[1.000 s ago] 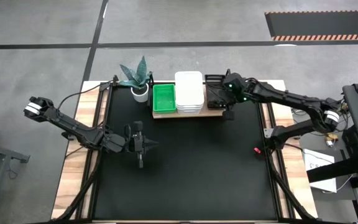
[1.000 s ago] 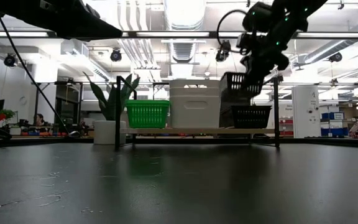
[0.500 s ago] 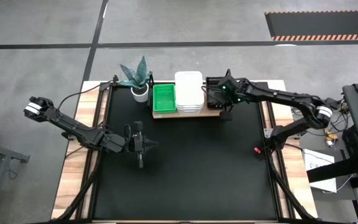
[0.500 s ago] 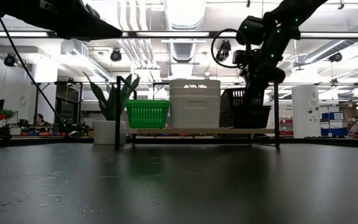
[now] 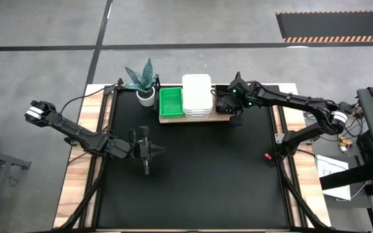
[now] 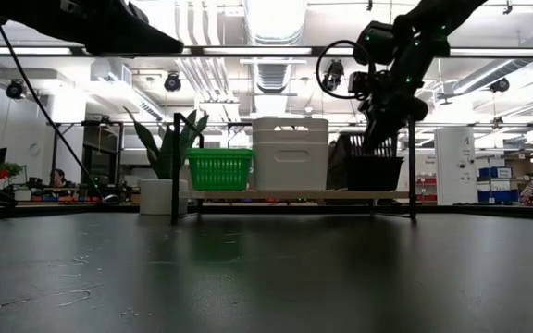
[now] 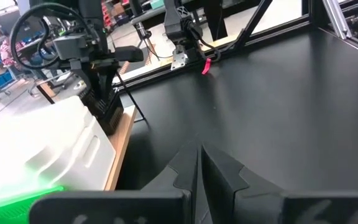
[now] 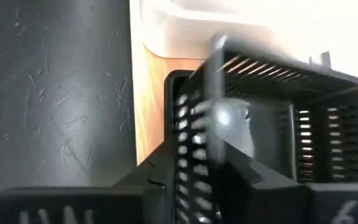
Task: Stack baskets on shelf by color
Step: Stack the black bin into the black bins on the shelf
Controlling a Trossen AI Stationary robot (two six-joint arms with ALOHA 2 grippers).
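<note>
Black basket (image 6: pixel 365 151) sits tilted in a second black basket (image 6: pixel 368 174) at the shelf's (image 5: pixel 195 118) right end, one side riding higher than the other. Right gripper (image 5: pixel 228 103) is over it, fingers clamped on the upper basket's wall (the wrist view shows slotted plastic (image 8: pixel 260 118) between them). White baskets (image 5: pixel 197 96) stacked mid-shelf, touching the black pair. Green basket (image 5: pixel 171 102) on the shelf's left part, beside the white. Plant (image 5: pixel 144 80) just off the shelf's left end. Left gripper (image 5: pixel 149 150) waits high over the table (image 5: pixel 193 175), well apart from the shelf, fingers pressed together, empty.
</note>
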